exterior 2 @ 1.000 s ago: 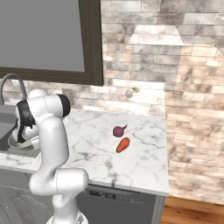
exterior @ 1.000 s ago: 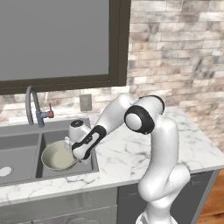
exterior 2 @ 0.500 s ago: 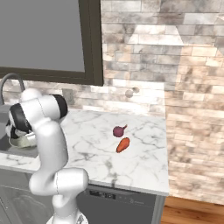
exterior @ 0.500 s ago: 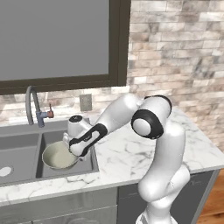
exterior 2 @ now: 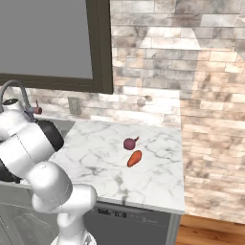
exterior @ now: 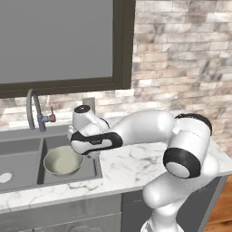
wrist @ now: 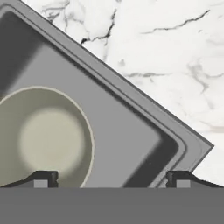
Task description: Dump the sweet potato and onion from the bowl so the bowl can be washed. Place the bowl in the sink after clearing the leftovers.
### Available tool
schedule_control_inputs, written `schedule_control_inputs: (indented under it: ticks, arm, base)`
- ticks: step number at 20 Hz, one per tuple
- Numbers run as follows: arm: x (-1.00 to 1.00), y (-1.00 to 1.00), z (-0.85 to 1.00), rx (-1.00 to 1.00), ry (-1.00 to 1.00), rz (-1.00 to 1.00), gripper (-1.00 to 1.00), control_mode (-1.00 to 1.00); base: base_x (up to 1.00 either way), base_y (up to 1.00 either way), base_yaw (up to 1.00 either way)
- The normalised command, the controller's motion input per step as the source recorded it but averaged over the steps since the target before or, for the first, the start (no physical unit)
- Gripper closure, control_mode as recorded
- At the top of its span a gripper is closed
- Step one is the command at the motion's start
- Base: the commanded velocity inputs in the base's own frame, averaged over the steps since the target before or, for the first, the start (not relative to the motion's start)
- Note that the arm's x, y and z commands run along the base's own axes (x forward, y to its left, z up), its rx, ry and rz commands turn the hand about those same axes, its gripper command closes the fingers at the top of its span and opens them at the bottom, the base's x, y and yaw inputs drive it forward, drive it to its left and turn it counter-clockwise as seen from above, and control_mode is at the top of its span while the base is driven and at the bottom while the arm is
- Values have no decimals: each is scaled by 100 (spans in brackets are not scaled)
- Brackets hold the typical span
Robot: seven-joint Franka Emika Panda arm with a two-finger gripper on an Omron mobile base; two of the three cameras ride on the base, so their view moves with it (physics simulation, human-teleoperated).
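The bowl, cream inside with a thin rim, sits upright in the right basin of the grey sink. My gripper hovers just off the bowl's right rim, over the basin's right wall. In the hand view the bowl lies below the left fingertip, the gripper is open, and bare sink floor shows between its wide-set tips. The orange sweet potato and the purple onion lie side by side on the marble counter, far to the right of the sink.
The curved faucet with its red-tipped handle stands behind the sink. The left basin has a round drain. A wall outlet sits on the brick backsplash. The marble counter ends at a front edge near my base.
The arm's elbow has swung right and toward the cameras. The bowl stays in the right basin, and the hand now sits slightly right of its rim.
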Motion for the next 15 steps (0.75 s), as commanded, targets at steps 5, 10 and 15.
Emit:
schedule_control_inputs:
  ticks: [5, 10, 15]
  arm:
    - [-75, -99, 91, 0, -12, 0, -100, -100]
    - [-93, -100, 79, 1, -8, -5, -100, -100]
    - [-92, -100, 69, 6, -14, -1, -100, -100]
  base:
    - [0, 0, 0]
    - [0, 0, 0]
    - [0, 0, 0]
